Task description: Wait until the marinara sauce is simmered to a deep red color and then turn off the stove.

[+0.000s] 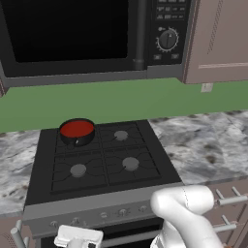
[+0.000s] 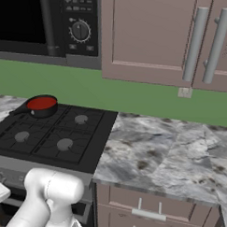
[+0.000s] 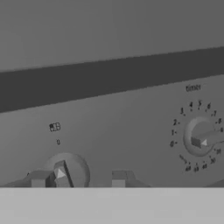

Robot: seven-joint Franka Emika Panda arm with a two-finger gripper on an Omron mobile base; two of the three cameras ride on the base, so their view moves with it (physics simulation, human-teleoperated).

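At upper left of the black four-burner gas stove [image 1: 104, 157], on the rear-left burner: small black round pot [image 1: 77, 138], filled with flat, deep red marinara sauce [image 1: 76, 128]. Lower down, at the grey front knob panel [image 3: 109, 131]: gripper [image 3: 78, 183], jaws closed narrow around a knob [image 3: 61, 175].

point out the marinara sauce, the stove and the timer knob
marinara sauce [image 1: 76, 128], left base view, middle of the red surface
stove [image 1: 104, 157], left base view, centre grate
timer knob [image 3: 205, 138], hand view, its raised grip
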